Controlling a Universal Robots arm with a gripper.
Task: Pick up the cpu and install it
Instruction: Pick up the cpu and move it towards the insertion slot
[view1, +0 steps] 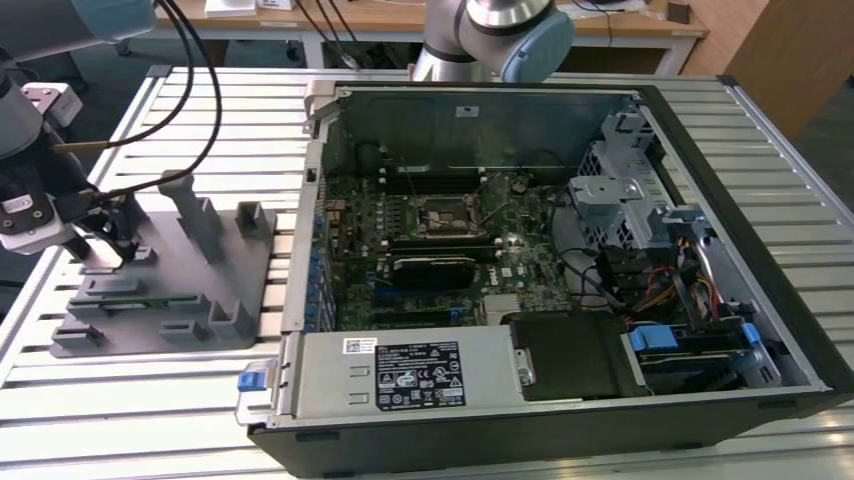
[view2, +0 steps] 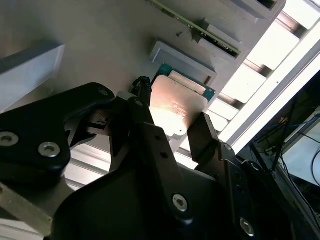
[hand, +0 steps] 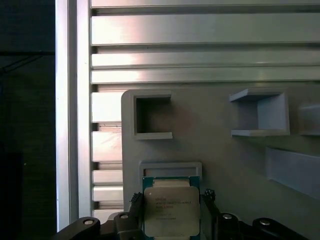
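The cpu (hand: 171, 212) is a small square chip with a pale metal top and a green rim. It lies on the grey plastic tray (hand: 215, 150) just below a raised frame. In both wrist views my gripper (hand: 171, 199) straddles it, and the black fingers (hand: 136, 201) press against two opposite edges. In the second wrist view the cpu (view2: 175, 107) glints between the fingertips of the gripper (view2: 172, 114). In the exterior view the gripper (view1: 114, 248) reaches down onto the tray (view1: 174, 300) at the exterior view's left.
The open computer case (view1: 747, 250) lies to the exterior view's right of the tray, its motherboard socket (view1: 447, 215) near the middle. Upright posts (view1: 194, 215) stand on the tray beside the gripper. Cables (view1: 200, 90) hang over the slatted table (view1: 134, 420).
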